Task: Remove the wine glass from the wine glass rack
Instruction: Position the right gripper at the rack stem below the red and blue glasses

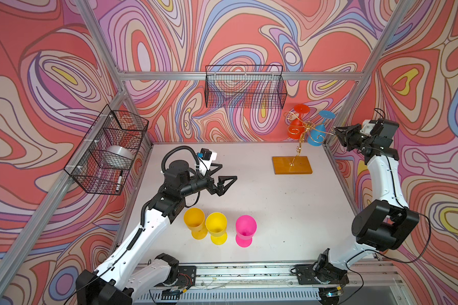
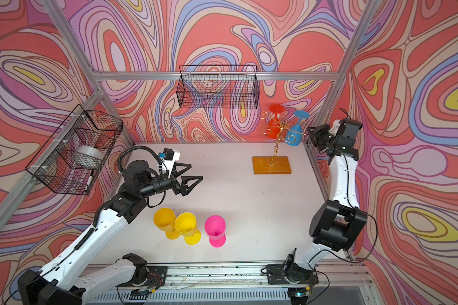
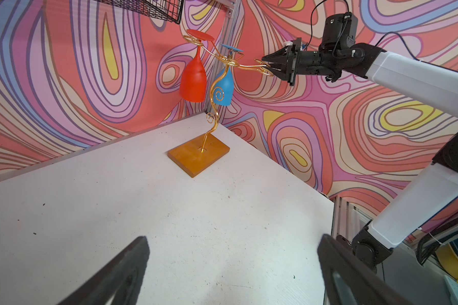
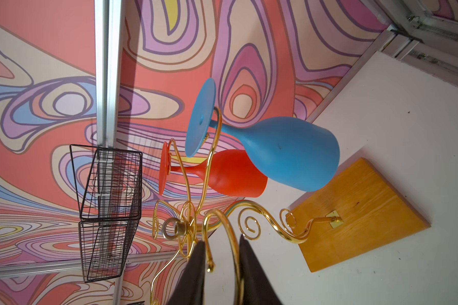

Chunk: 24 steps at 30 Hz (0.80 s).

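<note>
In both top views the wine glass rack [image 1: 283, 167] is seen standing at the far right of the table [image 1: 249, 206]; a blue wine glass [image 1: 316, 135] and a red wine glass [image 1: 294, 130] are hung from it foot-up; the right pincer [image 1: 335, 131] is set at a wire curl beside the blue one; the left pincer [image 1: 228, 171] is held wide open and empty, well apart.

In the left wrist view the right pincer's jaws are seen drawn narrow about the curl's tip.

In the right wrist view the curl is shown between the fingers [image 4: 193, 277]; whether it is pinched cannot be told. The glasses are judged light, stiff, matt plastic, hardly slippery; the bowl, or the stem under the foot, is best taken; the thin wire is judged springy and should be spared any pull.
</note>
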Motion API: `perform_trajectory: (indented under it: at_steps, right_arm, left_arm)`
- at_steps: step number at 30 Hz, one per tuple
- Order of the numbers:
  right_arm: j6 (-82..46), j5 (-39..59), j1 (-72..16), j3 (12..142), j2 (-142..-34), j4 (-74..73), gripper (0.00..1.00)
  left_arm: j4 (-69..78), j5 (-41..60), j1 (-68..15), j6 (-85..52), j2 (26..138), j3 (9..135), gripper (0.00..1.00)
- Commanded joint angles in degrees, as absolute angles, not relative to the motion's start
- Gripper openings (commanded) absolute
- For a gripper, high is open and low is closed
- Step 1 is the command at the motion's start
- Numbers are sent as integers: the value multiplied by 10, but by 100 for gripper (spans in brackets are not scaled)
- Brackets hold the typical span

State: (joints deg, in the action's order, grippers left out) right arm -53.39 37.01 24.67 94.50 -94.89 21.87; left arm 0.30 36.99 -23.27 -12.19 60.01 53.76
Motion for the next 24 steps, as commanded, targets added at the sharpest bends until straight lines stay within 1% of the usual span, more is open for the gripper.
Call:
perform_trajectory:
  at_steps: [1, 4, 11, 24]
  right_arm:
    - [-544, 373, 245, 930, -915, 187, 17]
    - [-553, 366, 244, 910, -900, 176, 12]
    - [-594, 354, 234, 859, -865, 131, 6]
    - [-605, 310, 196, 809, -804, 141, 5]
  left_arm:
    - [-2, 372, -235, -115, 602, 558, 100]
    - [-1, 374, -235, -115, 603, 558, 100]
    - [-2, 371, -235, -114, 604, 558, 100]
    - [-1, 372, -235, -116, 604, 558, 100]
